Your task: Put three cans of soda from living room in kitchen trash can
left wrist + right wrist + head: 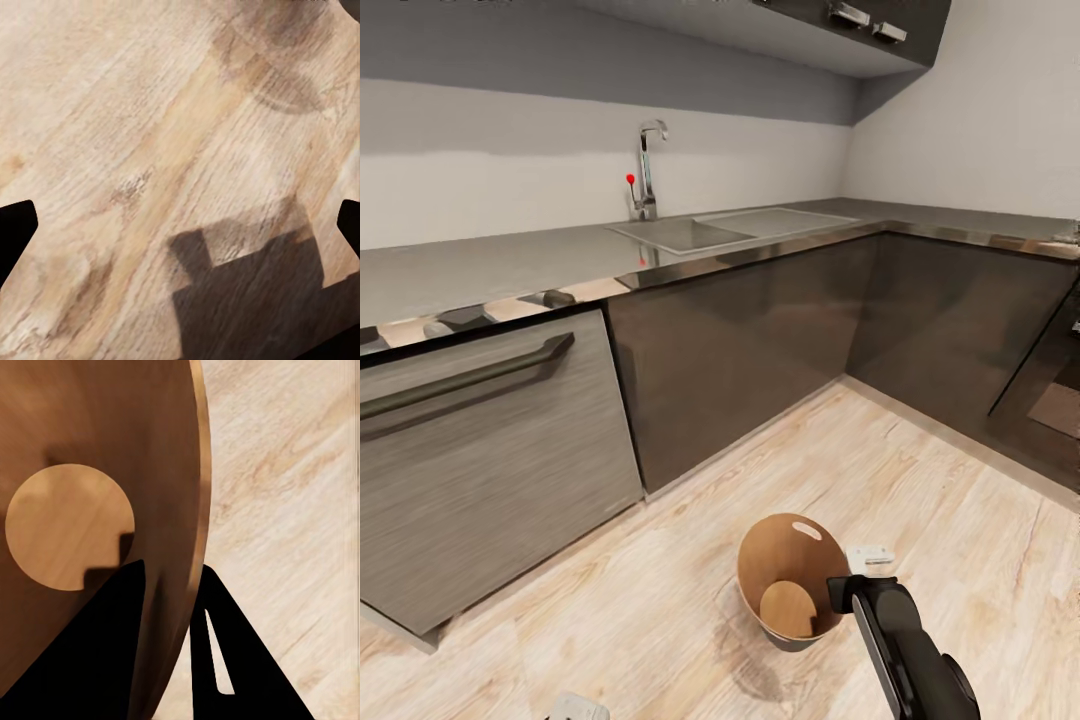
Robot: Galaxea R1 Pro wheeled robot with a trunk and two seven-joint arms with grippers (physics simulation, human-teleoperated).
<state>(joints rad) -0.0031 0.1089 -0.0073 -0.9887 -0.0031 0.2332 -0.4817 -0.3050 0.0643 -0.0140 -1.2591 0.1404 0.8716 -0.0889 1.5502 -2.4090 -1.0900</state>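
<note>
The tash can [785,560] stands on the kitchen's wood floor, dark grey outside and copper-brown inside, with an oval handle cutout near its far rim. Its round bottom [69,526] is bare. My right gripper [838,595] sits at the bin's near right rim. In the right wrist view the right gripper [171,568] has one finger inside the wall and one outside, pinched on the rim [201,472]. My left gripper [180,225] hangs open over bare floor, its fingertips [15,225] spread wide. The cans of soda are out of view.
Dark cabinets [740,350] run along the back and right under a grey counter [510,260] with a sink [690,232] and tap [648,165]. A drawer front with a long handle [470,380] is at left. An oven door [1055,390] is at far right.
</note>
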